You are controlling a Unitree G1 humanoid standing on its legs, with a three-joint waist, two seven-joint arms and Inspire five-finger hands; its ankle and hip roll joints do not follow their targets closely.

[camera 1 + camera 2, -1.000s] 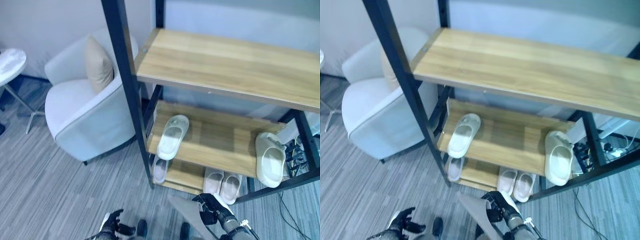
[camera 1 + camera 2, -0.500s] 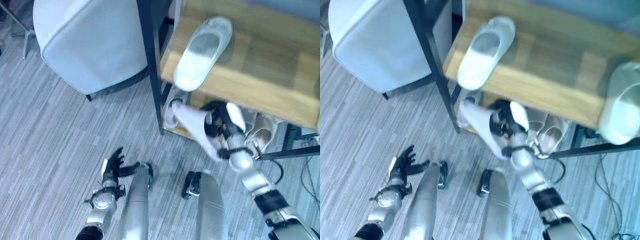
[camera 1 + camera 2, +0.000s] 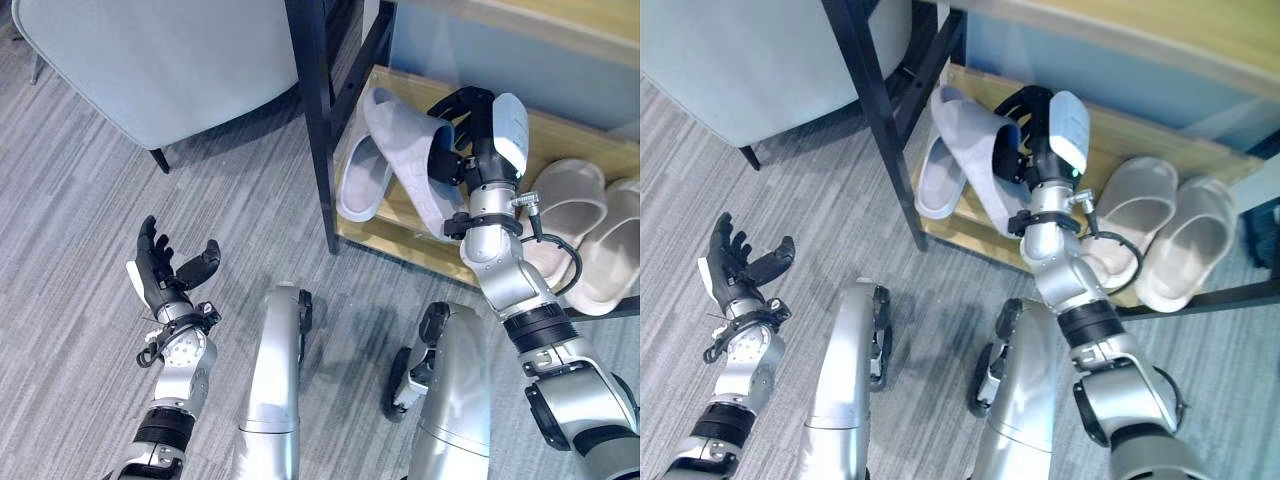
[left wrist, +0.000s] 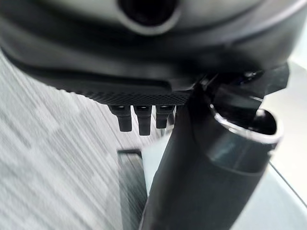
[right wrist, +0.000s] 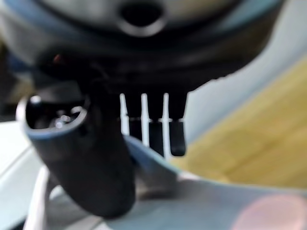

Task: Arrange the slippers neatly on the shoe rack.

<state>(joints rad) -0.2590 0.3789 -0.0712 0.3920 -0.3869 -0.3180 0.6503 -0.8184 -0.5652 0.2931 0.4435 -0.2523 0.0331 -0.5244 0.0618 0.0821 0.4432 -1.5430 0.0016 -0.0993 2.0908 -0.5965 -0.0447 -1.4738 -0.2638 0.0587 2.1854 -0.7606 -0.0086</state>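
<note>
Right hand [image 3: 470,130] raised with fingers curled in a grip; left hand [image 3: 160,272] low, fingers spread.

From my remote station, the left wrist camera looks past my left hand [image 4: 144,91], whose dark bulk spans the upper edge. Short fingers [image 4: 143,120] hang in a row, straight, with nothing between them. The thumb [image 4: 211,172] juts out large beside them. Beyond lies grey striped carpet [image 4: 48,163], a short dark chair leg [image 4: 130,191], and a pale surface [image 4: 292,120] at the far side.
</note>
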